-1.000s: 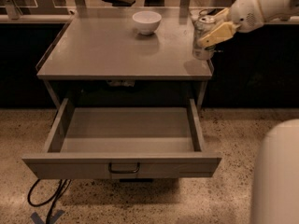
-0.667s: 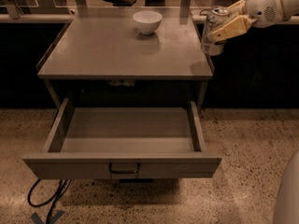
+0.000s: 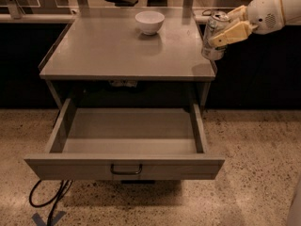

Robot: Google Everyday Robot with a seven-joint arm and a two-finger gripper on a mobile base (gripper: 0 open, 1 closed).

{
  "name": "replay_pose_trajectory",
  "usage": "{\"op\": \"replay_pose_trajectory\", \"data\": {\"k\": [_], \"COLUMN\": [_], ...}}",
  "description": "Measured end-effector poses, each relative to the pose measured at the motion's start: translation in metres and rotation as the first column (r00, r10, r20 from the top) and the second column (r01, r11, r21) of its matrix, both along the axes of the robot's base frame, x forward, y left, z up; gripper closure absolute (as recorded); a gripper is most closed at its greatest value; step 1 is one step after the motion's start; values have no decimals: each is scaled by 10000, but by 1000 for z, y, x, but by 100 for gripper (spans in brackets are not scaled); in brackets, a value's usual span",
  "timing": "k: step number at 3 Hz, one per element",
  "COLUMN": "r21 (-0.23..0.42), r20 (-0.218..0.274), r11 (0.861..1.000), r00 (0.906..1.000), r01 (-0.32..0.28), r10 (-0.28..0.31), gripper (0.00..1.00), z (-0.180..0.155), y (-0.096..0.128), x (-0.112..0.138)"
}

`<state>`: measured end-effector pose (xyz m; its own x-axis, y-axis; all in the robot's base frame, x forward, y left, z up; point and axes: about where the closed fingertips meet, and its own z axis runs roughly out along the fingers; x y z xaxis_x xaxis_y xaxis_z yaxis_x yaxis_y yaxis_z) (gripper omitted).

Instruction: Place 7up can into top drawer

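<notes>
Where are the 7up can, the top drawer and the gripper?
7up can [image 3: 212, 53], camera view: lower side wall.
top drawer [image 3: 70, 167], camera view: front panel.
gripper [image 3: 217, 29], camera view: between fingers, upper right, holding 7up can.

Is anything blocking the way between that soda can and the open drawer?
The gripper holds the 7up can beside the right edge of the tabletop. The top drawer below is open and looks empty. Only the tabletop's front corner lies near the path; nothing else visible does.
</notes>
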<state>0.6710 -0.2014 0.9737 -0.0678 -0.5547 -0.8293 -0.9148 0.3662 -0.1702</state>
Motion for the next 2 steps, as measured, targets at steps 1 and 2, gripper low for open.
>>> {"op": "replay_pose_trajectory", "data": {"k": [1, 2], "r21": [435, 692], "r20": [55, -536], "r11": [9989, 9974], "r00": [9998, 9984], "r01": [162, 205], "r10": [-165, -168], "gripper": [100, 100], "z": [-16, -59], "y": [-14, -11], "x": [-24, -51]}}
